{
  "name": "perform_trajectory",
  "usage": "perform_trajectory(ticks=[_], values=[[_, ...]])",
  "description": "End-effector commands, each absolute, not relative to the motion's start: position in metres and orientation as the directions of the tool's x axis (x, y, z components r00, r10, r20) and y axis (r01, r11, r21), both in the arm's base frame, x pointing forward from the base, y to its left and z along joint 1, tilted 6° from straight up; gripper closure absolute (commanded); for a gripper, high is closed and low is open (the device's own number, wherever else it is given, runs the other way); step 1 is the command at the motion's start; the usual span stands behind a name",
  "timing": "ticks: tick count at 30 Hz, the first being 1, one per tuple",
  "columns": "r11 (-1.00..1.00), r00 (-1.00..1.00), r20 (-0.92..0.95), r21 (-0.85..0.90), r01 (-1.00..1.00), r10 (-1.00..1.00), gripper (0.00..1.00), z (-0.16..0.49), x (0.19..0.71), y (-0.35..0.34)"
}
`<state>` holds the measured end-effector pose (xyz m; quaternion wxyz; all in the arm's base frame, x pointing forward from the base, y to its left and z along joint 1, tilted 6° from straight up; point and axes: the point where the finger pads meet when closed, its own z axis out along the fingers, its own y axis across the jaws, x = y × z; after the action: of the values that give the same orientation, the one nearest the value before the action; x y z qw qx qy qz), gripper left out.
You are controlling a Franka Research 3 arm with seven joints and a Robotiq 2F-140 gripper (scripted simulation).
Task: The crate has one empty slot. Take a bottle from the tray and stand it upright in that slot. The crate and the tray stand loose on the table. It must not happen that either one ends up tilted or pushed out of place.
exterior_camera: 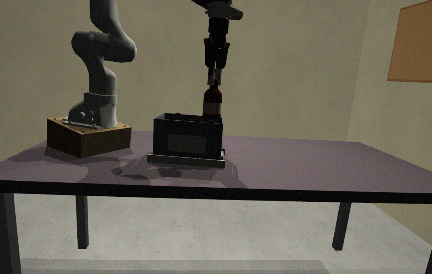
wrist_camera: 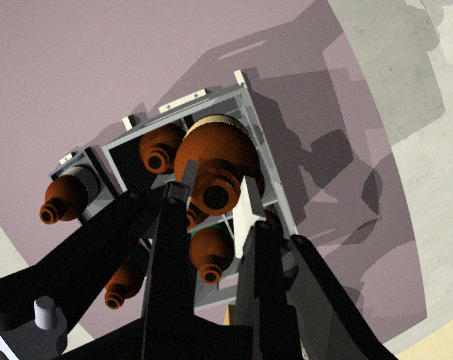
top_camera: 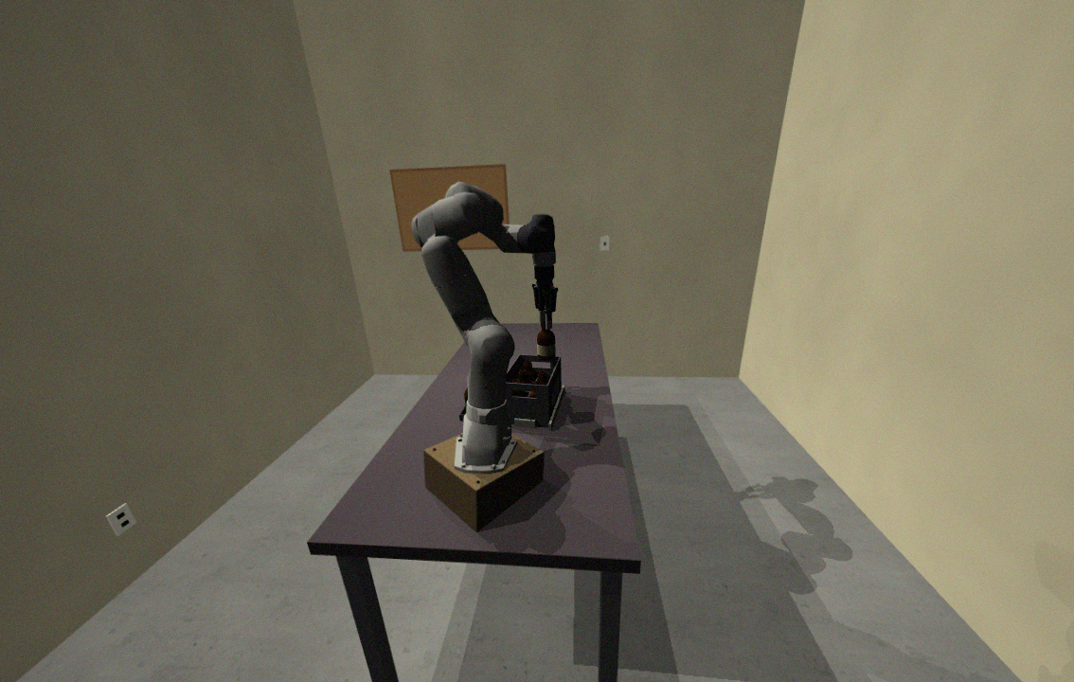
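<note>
My gripper (top_camera: 545, 322) (exterior_camera: 214, 81) (wrist_camera: 216, 186) is shut on the neck of a brown bottle (top_camera: 545, 343) (exterior_camera: 212, 97) (wrist_camera: 216, 145) with a pale label. The bottle hangs upright at the crate's far end from the top view. Its lower end is hidden behind the wall in the exterior view. The dark crate (top_camera: 528, 408) (exterior_camera: 163, 139) holds several bottles, among them one (wrist_camera: 211, 250) with a green band. The held bottle and fingers hide part of the crate, so I cannot tell the empty slot clearly. The tray (wrist_camera: 101, 201) beside it holds a bottle (wrist_camera: 66, 195).
Another bottle (wrist_camera: 123, 280) shows beyond my left finger in the wrist view. A light rail (exterior_camera: 183, 160) runs along the crate's foot. The arm's wooden base block (top_camera: 486, 483) (exterior_camera: 89, 139) stands on the table (top_camera: 405, 517) (exterior_camera: 296, 163), to the crate's left in the exterior view.
</note>
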<state>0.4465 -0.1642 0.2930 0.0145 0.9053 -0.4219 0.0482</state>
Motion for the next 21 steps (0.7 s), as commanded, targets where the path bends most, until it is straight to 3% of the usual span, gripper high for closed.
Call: perform_trajectory(ticks=[1, 21], values=[[-0.646, 0.642, 0.108, -0.015, -0.763, -0.759, 1.00, 0.2959, 0.4480, -0.1675], [-0.646, 0.642, 0.108, -0.015, -0.763, -0.759, 1.00, 0.2963, 0.4482, -0.1701]])
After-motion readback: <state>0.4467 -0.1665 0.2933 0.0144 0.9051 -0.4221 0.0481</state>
